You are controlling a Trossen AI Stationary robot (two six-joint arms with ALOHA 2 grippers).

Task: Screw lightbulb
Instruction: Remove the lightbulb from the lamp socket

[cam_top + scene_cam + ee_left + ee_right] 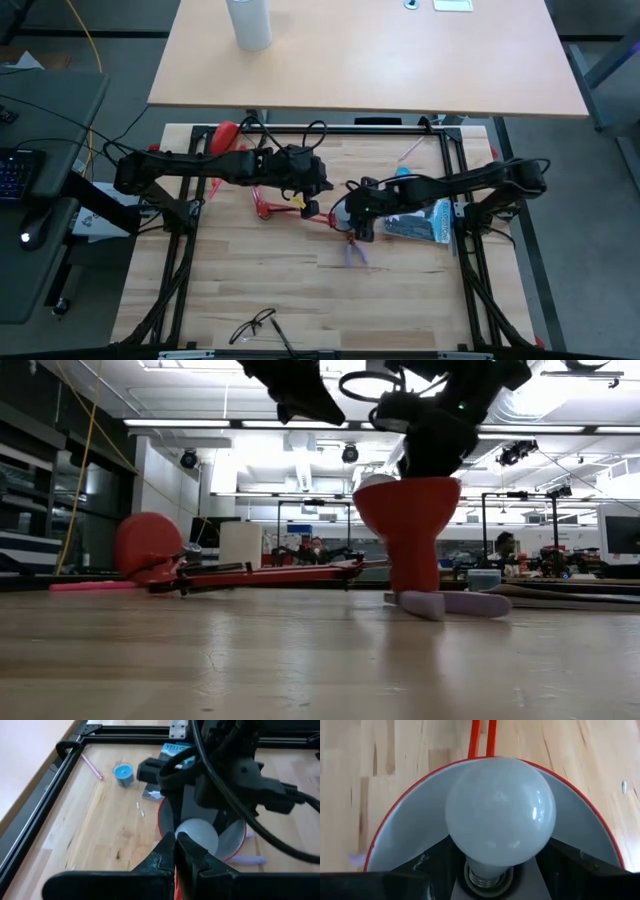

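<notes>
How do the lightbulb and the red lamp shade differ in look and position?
The lightbulb is a frosted white globe; the lamp shade is an open cone, red outside, pale inside. The lightbulb sits inside the shade, which surrounds it. Both are round, but only the lightbulb's base is between the right claw's fingers.

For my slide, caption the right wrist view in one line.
White lightbulb sits inside the red lamp shade, the right claw at its screw base.

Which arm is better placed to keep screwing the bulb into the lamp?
The right arm, probably: the right gripper is open around the lightbulb inside the red shade. The left gripper holds nothing.
</notes>
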